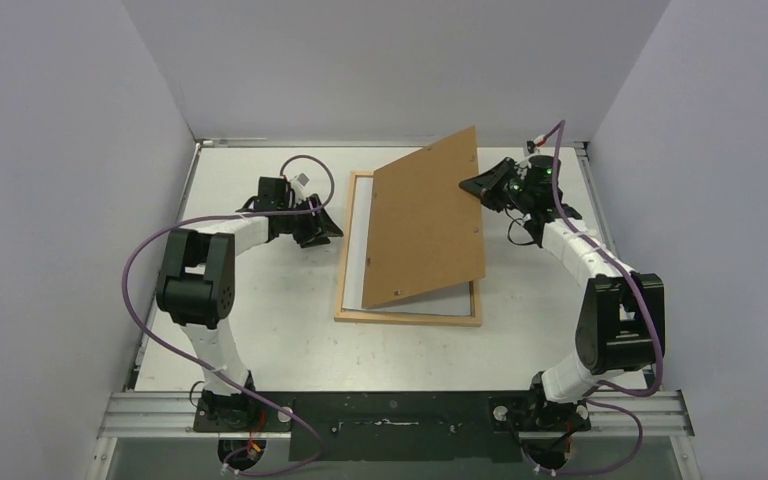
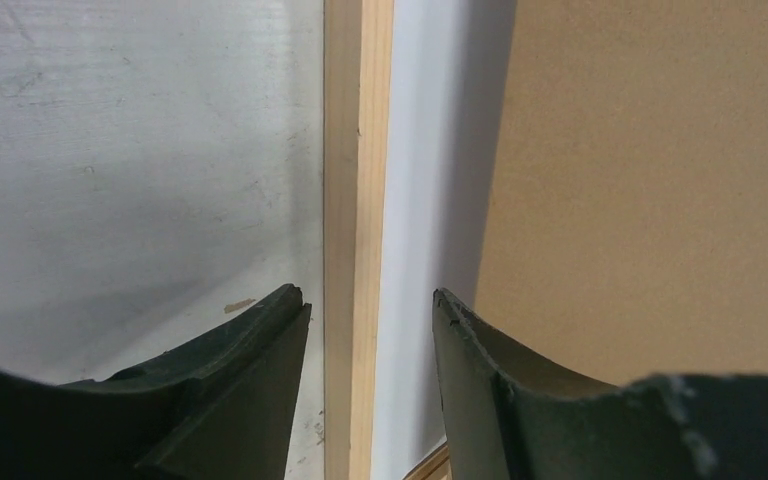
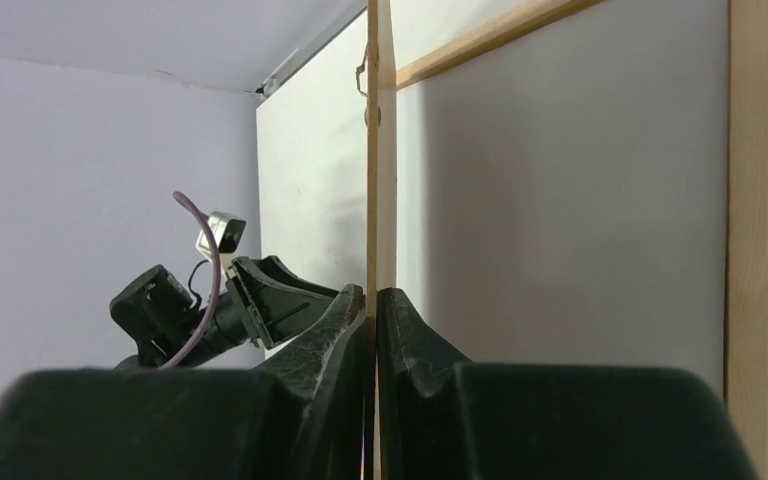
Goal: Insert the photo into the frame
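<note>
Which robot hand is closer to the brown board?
The right. The right gripper is shut on the brown board at its right edge, holding it tilted up. The left gripper is open at the frame's left rail, off the board.

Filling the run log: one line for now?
right gripper: shut on backing board, tilted over frame | left gripper: open at frame rail

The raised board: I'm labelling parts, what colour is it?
The board is plain brown; top external view shows it best.

Tilted bkg board (image 1: pixel 425 220) over frame (image 1: pixel 407 318)
</note>
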{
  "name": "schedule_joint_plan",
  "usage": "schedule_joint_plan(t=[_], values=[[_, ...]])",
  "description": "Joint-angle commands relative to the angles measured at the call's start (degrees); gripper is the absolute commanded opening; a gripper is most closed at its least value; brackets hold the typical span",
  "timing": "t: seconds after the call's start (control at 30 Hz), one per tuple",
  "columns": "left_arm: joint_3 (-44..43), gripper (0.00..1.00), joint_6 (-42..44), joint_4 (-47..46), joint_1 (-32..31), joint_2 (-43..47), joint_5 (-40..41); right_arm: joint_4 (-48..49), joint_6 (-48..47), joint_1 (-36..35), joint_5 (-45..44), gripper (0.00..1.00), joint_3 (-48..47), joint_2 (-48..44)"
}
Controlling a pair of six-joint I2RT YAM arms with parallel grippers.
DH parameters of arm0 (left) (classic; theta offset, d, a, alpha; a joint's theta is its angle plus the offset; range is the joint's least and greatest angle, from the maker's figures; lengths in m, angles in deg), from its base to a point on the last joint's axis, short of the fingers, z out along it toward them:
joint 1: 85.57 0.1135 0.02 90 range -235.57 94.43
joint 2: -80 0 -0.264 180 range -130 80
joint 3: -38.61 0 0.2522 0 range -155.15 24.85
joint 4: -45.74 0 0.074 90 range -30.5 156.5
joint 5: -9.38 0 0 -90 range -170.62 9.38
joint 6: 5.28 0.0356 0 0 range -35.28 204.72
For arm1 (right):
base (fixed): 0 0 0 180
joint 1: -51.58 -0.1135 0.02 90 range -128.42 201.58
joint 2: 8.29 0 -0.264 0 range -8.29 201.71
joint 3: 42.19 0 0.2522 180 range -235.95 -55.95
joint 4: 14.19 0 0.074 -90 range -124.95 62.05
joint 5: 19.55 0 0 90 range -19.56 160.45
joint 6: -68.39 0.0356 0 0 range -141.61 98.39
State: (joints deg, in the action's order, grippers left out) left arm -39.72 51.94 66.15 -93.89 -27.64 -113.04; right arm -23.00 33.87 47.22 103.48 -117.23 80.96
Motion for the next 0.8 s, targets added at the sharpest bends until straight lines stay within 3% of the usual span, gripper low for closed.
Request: schedule_joint_plan(t=[0.0, 0.27, 0.77], values=[[-2.93, 0.46, 0.34, 0.02, -0.66, -1.34, 0.09, 2.82, 1.56, -2.24, -0.52, 0.0, -1.3, -0.41], [-3.02, 0.44, -0.07, 0.46, -0.71, -3.98, 0.14, 3.67, 1.69, -4.38, -1.81, 0.0, -2.08, 1.98], [-3.97, 0.28, 0.51, 1.25, -0.98, -6.96, -1.19, 9.42, 3.95, -5.05, -2.55, 0.0, -2.07, 3.27]])
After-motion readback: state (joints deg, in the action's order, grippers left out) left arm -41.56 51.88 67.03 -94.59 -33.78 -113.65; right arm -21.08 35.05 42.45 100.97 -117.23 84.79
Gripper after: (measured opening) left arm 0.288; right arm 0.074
